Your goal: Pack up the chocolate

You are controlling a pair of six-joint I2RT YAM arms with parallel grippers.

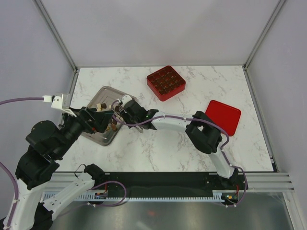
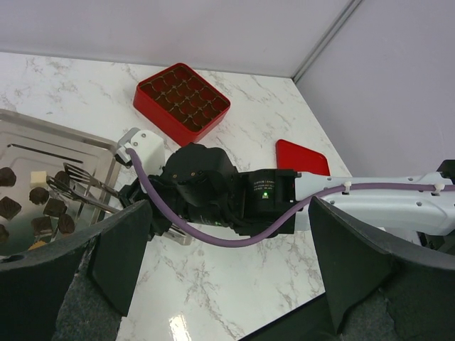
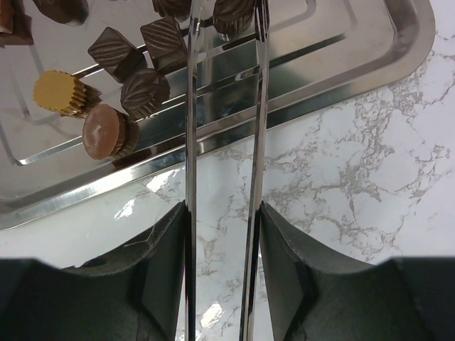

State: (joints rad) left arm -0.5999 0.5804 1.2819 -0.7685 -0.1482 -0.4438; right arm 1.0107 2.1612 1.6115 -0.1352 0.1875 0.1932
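Note:
Chocolate pieces, mostly dark with a gold-wrapped one and a tan one, lie on a steel tray. My right gripper is shut on metal tongs whose two arms reach out over the tray. One dark piece sits between the tong arms at the top edge; I cannot tell whether it is pinched. From above, the right gripper is at the tray's right edge. My left gripper hangs open with nothing in it, just left of the right wrist, high above the table.
A red square box with gridded compartments, all empty, stands at the back centre. Its flat red lid lies at the right. The right arm's purple cable crosses the left wrist view. White walls enclose the marble table.

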